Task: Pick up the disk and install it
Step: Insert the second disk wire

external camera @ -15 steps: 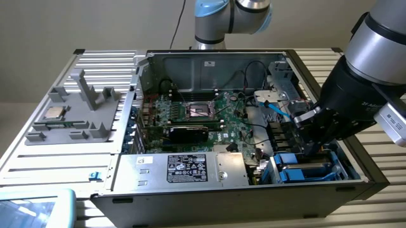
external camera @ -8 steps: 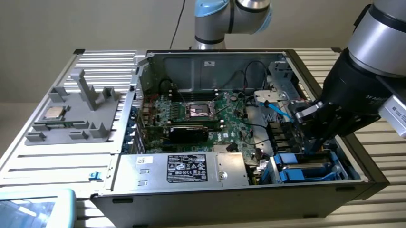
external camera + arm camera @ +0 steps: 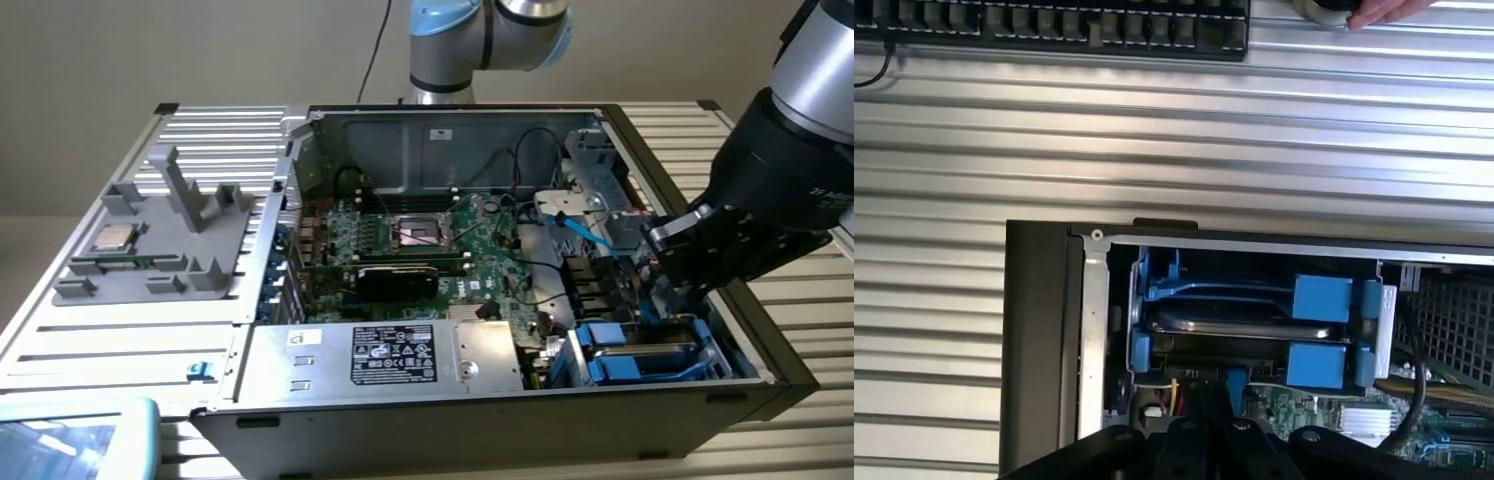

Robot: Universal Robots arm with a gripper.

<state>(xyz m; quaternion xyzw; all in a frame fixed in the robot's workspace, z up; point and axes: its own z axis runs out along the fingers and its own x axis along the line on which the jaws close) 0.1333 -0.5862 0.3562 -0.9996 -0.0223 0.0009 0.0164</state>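
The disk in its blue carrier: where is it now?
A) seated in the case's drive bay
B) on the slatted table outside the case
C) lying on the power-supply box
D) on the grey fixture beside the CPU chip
A: the disk sits framed by blue carrier tabs inside the case's drive bay.

Case: open computer tower lying on its side on a ribbed metal table.
Disk: in blue carrier, seated in the bay at the case's corner.
Gripper: black, just above the bay, closed, holding nothing.
Power supply: silver box, black label.
Grey fixture: exterior view's left, with a chip.
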